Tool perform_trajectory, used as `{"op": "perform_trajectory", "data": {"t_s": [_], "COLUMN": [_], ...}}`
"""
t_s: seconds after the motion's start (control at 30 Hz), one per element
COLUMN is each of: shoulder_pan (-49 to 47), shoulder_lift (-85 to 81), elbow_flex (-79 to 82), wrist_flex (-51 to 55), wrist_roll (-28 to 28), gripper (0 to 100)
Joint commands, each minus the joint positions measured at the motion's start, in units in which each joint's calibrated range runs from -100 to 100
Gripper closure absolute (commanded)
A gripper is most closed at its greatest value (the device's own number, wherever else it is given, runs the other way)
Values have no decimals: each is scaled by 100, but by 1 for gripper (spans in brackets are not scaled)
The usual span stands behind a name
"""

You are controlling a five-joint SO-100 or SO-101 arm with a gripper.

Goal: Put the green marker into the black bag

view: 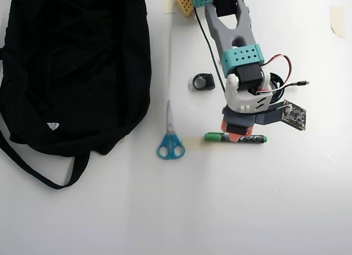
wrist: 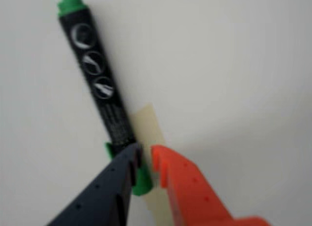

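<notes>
The green marker (wrist: 97, 84) lies on the white table, a dark barrel with pale lettering, one green end far from me and its green cap between my fingertips. My gripper (wrist: 146, 160) has a dark finger on the left and an orange finger on the right, and both press against the cap. In the overhead view the gripper (view: 237, 134) sits low over the middle of the marker (view: 254, 139), which lies level across the table. Far to the left in that view, well apart from the arm, rests the black bag (view: 77, 62), with its strap trailing toward the front.
Blue-handled scissors (view: 170, 139) lie between bag and marker. A small black ring-shaped object (view: 203, 81) sits beside the arm. A pale tape strip (wrist: 148, 123) is stuck to the table under the marker. Another tape piece (view: 336, 19) is at the far right.
</notes>
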Motion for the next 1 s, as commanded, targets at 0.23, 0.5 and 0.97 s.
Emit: {"op": "perform_trajectory", "data": {"t_s": [0.23, 0.5, 0.97], "shoulder_pan": [70, 47, -65], "shoulder_lift": [-89, -80, 193], "elbow_flex": [-304, -277, -331], "wrist_flex": [-310, -310, -276], "wrist_roll": [59, 169, 117], "gripper": [97, 97, 97]}}
